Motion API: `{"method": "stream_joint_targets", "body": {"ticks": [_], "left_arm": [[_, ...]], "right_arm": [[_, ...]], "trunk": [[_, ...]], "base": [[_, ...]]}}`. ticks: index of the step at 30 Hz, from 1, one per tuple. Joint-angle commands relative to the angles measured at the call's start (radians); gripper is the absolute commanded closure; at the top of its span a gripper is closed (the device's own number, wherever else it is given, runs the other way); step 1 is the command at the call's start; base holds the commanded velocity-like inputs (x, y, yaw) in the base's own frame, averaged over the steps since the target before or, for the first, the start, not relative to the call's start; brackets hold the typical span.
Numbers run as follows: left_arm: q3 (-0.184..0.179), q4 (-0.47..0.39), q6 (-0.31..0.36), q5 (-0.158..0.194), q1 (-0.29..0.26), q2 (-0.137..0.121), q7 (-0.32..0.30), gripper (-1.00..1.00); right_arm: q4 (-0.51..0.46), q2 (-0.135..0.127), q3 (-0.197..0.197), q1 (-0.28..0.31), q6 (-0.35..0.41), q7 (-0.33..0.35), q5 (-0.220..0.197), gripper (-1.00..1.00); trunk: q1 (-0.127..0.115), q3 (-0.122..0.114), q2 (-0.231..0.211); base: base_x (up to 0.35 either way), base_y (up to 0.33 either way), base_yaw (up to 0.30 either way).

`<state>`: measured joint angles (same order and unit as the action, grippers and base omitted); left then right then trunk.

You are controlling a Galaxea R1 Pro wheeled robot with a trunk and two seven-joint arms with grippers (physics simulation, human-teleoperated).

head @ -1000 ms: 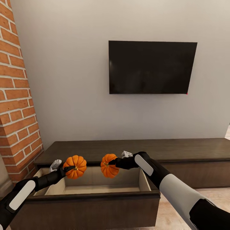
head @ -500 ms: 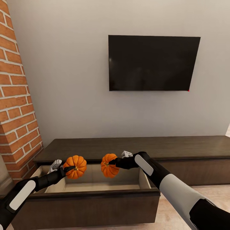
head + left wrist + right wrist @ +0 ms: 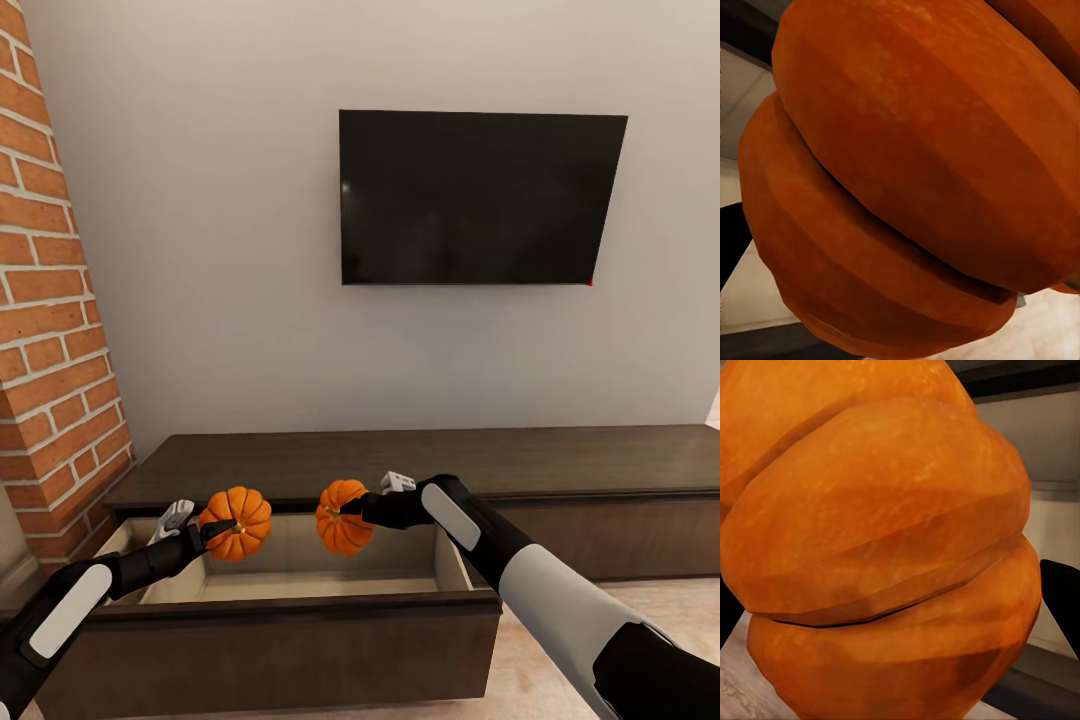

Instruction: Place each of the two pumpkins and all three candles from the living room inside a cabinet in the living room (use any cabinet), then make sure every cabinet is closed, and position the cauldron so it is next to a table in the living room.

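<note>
Pumpkins hang over the open drawer, one in each claw. The left claw (image 3: 205, 528) pinches the left pumpkin (image 3: 236, 522) at its stem end, and the right claw (image 3: 352, 510) grips the right pumpkin (image 3: 342, 517) the same way, so both fruits lie on their sides with their stems pointing back toward the arms. In the left wrist view the orange ribs of its pumpkin (image 3: 915, 180) press right up against the camera, and the right wrist view is much the same with its own pumpkin (image 3: 885, 555).

The relation that counts is vertical — the pale inside of the drawer (image 3: 300, 590) lies directly beneath both pumpkins, within the dark-brown cabinet (image 3: 560, 465) that runs along the wall under the television (image 3: 480, 195). Each pumpkin sits above the drawer's open mouth, behind its front panel and ahead of the cabinet top, the left one toward the drawer's left half and the right one near its middle. Neither arm has a clear advantage; both look ready to lower and let go, and the drop should be short enough to keep the pumpkins from rolling out.
</note>
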<state>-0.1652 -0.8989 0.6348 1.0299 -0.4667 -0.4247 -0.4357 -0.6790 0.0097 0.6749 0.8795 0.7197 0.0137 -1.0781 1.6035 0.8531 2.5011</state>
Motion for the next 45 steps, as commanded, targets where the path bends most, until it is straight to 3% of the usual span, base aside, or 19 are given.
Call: {"method": "stream_joint_targets", "body": {"ticks": [1,10,15,20,26,30,36,39,45], "left_arm": [[-0.002,0.000,0.003,0.006,-0.001,-0.001,0.001,1.00],[-0.002,0.000,0.003,0.006,-0.001,-0.002,0.000,1.00],[-0.003,-0.006,0.004,0.004,-0.001,-0.001,0.003,1.00],[-0.003,-0.008,0.007,0.004,-0.001,0.000,0.029,1.00],[-0.002,-0.039,0.013,0.004,-0.001,-0.003,0.053,1.00],[-0.001,-0.067,0.016,0.005,-0.001,-0.003,0.126,1.00],[-0.002,-0.117,0.017,0.007,-0.001,0.000,0.258,1.00],[-0.004,-0.123,0.017,0.007,-0.001,0.000,0.278,1.00],[-0.007,-0.137,0.016,0.007,-0.001,0.001,0.294,1.00]], "right_arm": [[0.001,0.000,0.001,0.001,0.007,-0.002,0.000,1.00],[-0.001,-0.001,-0.001,0.001,0.005,-0.001,0.000,1.00],[-0.001,-0.001,-0.002,0.001,0.005,0.000,0.000,1.00],[0.000,0.000,-0.002,0.001,0.009,-0.004,0.000,1.00],[0.001,0.001,-0.001,0.001,0.009,-0.057,0.000,1.00],[0.001,0.001,0.001,0.001,0.006,-0.107,0.000,1.00],[0.002,0.002,0.003,0.001,0.006,-0.123,0.000,1.00],[0.002,0.002,0.003,0.001,0.006,-0.125,0.000,1.00],[0.002,0.003,0.003,0.001,0.005,-0.126,0.000,1.00]], "trunk": [[0.000,0.001,0.001],[0.000,0.001,0.001],[0.002,0.020,0.002],[0.002,0.020,0.002],[0.002,0.020,0.002],[0.002,0.020,0.002],[0.004,0.036,0.003],[0.004,0.036,0.003],[0.007,0.059,0.004]], "base": [[0.000,0.000,0.000],[0.000,0.000,0.000],[0.000,0.000,0.000],[0.000,0.000,0.000],[0.000,0.000,0.000],[0.000,0.000,0.000],[0.000,0.000,0.000],[0.000,0.000,0.000],[0.000,0.000,0.000]]}}
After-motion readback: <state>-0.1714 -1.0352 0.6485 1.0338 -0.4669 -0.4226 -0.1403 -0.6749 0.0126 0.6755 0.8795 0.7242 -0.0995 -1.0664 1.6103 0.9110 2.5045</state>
